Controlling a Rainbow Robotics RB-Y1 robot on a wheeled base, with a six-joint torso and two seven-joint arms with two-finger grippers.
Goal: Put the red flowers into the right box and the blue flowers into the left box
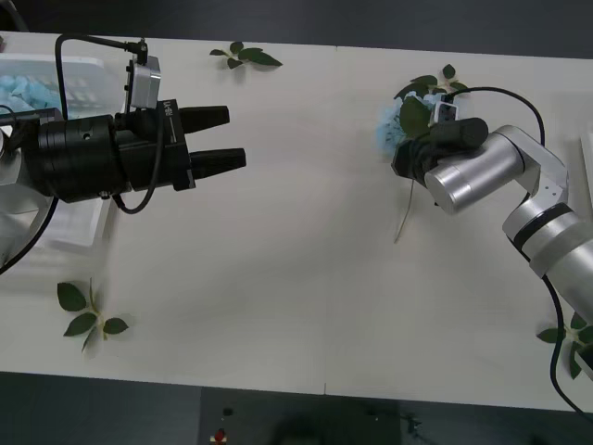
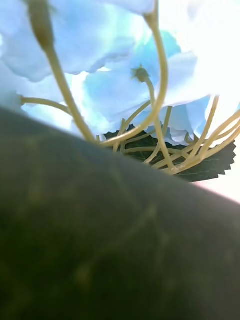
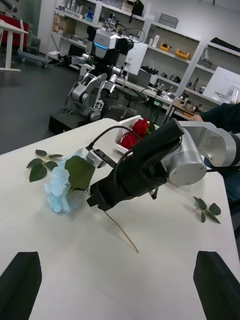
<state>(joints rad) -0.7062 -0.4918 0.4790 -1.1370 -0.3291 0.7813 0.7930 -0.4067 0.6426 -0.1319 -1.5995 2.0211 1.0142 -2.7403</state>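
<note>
Right gripper sits at about 2 o'clock on the table, down on the last blue flower. It's clamped shut, though my right wrist cam is all petals and thin stalks. That head looks feather-light and squashy, so I'm pinching the wiry stem just under the leaf. Left gripper hovers spread open at 10 o'clock, beside the left box. Farther back, red flowers already lie in the right box.
</note>
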